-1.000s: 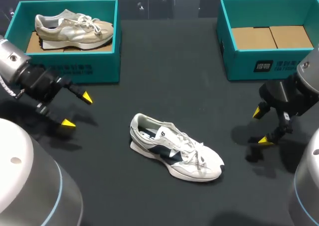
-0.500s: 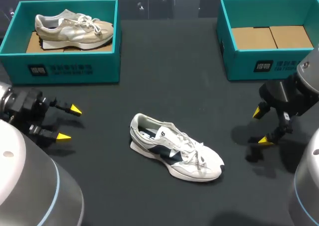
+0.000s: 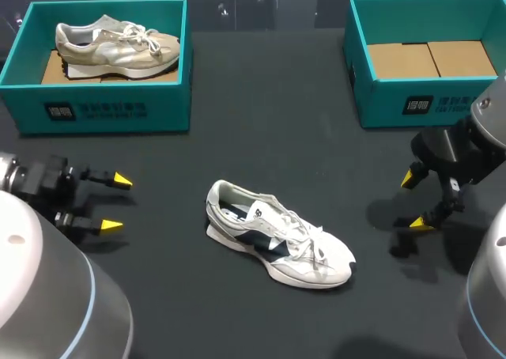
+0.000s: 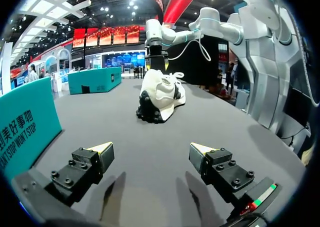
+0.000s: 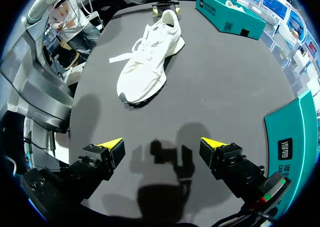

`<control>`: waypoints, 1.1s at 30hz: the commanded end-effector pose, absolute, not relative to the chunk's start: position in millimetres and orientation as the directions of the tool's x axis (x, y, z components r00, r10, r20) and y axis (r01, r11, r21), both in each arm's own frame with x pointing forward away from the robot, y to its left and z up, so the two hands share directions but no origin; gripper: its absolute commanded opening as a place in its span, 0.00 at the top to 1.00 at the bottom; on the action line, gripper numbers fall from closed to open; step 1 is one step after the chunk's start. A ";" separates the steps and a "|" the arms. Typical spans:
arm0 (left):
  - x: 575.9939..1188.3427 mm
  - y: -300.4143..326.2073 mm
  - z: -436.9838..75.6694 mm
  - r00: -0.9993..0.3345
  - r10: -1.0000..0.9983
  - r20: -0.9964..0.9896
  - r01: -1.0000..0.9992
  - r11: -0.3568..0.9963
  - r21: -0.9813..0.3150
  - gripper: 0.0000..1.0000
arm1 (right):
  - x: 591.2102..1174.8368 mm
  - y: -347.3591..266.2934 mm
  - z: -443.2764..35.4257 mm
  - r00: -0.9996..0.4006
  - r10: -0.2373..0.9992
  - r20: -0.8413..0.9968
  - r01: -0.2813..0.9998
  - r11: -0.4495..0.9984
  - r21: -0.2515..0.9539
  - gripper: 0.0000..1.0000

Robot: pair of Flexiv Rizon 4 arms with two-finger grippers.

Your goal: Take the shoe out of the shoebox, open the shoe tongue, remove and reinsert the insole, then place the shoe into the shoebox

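A white shoe with dark navy panels (image 3: 277, 243) lies on its side-sole in the middle of the black table (image 3: 269, 122), toe toward the right front. The same shoe (image 4: 160, 94) shows heel-first well ahead of my left gripper (image 4: 151, 151), and toe-first (image 5: 147, 67) ahead of my right gripper (image 5: 161, 146). My left gripper (image 3: 117, 203) hovers open to the shoe's left, empty. Open and empty too, my right gripper (image 3: 416, 200) stands to the shoe's right, in front of the empty teal shoebox (image 3: 427, 58) with its cardboard floor.
A second teal shoebox (image 3: 103, 62) at the back left holds a beige shoe (image 3: 115, 43). Its wall (image 4: 22, 122) is close beside my left gripper. The other box's corner (image 5: 295, 137) stands beside my right gripper.
My left arm has drawn back toward the left front edge and lowered, with its fingers now pointing right toward the shoe. The right arm and the shoe have not moved.
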State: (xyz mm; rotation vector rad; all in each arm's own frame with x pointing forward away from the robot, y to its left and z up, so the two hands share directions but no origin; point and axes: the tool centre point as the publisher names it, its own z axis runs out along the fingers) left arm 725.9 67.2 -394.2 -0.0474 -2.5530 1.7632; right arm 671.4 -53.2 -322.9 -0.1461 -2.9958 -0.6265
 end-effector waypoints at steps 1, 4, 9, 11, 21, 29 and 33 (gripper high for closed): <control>727.0 56.5 -394.5 -0.999 0.043 0.013 0.003 0.356 -0.935 0.00 | 670.3 -53.5 -323.2 -0.993 0.078 0.093 0.108 0.912 0.395 0.00; 729.2 47.2 -393.9 -0.998 0.064 0.015 0.008 0.344 -0.939 0.00 | 670.3 -53.5 -323.2 -0.993 0.078 0.093 0.108 0.912 0.395 0.00; 733.6 31.7 -393.1 -0.995 0.102 0.008 0.027 0.337 -0.941 0.00 | 670.3 -53.5 -323.2 -0.993 0.078 0.093 0.108 0.912 0.395 0.00; 735.1 26.0 -392.9 -0.993 0.121 -0.002 0.042 0.336 -0.941 0.00 | 670.3 -53.5 -323.2 -0.993 0.078 0.093 0.108 0.912 0.395 0.00; 740.8 -0.5 -395.6 -0.985 0.175 -0.005 0.064 0.329 -0.942 0.00 | 670.3 -53.5 -323.2 -0.993 0.078 0.093 0.108 0.912 0.395 0.00; 744.0 -20.8 -399.9 -0.978 0.209 -0.005 0.074 0.328 -0.942 0.00 | 670.3 -53.5 -323.2 -0.993 0.078 0.093 0.108 0.912 0.395 0.00; 743.8 -29.8 -401.5 -0.974 0.228 -0.001 0.078 0.326 -0.942 0.00 | 670.3 -53.5 -323.2 -0.993 0.078 0.093 0.108 0.912 0.395 0.00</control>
